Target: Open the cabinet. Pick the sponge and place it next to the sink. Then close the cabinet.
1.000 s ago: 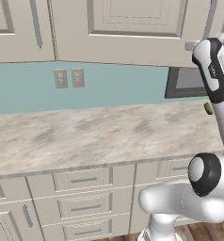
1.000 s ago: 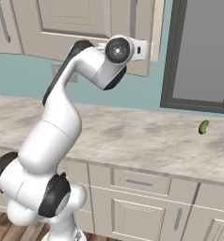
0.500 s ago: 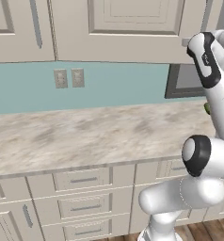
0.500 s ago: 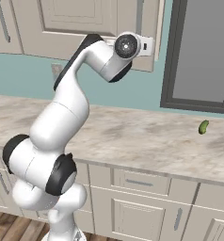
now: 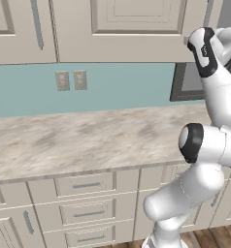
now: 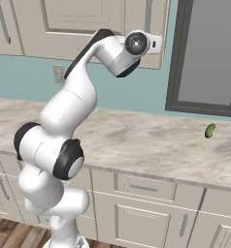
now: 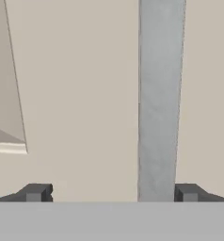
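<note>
In the hand view the tool [image 7: 111, 193] stands wide open with nothing in its grip, its left fingertip [image 7: 36, 192] against the flat door of the cabinet [image 7: 81, 94], still slightly ajar, and the grey bar handle [image 7: 160, 99] running upright just inside the right fingertip. Farther right in the right base view, a small green pickle [image 6: 210, 130] lies on the marbled surface [image 6: 137, 140].

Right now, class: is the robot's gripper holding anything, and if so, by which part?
Nothing is held. The gripper is open in front of the beige wall cabinet, its fingertips either side of the long vertical grey bar handle, not closed on it.
</note>
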Robot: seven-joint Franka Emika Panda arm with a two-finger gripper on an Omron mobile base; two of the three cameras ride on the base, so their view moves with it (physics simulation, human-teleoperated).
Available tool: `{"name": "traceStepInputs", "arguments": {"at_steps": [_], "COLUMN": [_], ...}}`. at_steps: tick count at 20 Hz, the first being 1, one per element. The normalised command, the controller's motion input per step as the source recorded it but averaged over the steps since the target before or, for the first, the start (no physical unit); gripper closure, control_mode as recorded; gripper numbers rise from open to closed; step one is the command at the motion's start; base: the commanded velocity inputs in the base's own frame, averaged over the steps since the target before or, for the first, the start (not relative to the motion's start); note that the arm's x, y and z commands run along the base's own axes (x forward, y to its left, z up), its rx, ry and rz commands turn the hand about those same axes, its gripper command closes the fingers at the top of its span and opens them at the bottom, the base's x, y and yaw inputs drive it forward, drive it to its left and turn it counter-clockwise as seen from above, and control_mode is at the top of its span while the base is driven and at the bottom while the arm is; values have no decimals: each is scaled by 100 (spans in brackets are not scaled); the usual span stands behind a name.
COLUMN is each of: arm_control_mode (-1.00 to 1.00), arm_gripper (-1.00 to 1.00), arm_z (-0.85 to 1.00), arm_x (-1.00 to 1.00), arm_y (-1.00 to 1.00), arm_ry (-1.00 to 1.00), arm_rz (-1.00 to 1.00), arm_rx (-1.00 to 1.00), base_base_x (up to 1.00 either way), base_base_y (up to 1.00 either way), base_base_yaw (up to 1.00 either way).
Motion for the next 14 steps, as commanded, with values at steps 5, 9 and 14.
{"name": "traceStepInputs", "arguments": {"at_steps": [5,9,14], "arm_control_mode": [-100,-100,-100], "arm_gripper": [-100,-100,-100], "arm_z": [0,0,0], "arm_x": [25,27,28], "arm_y": [10,19,21], "arm_ry": [0,0,0], "arm_rz": [0,0,0], "arm_rx": [0,0,0], "base_base_x": [0,0,0], "base_base_y": [0,0,0], "base_base_yaw": [0,0,0]}}
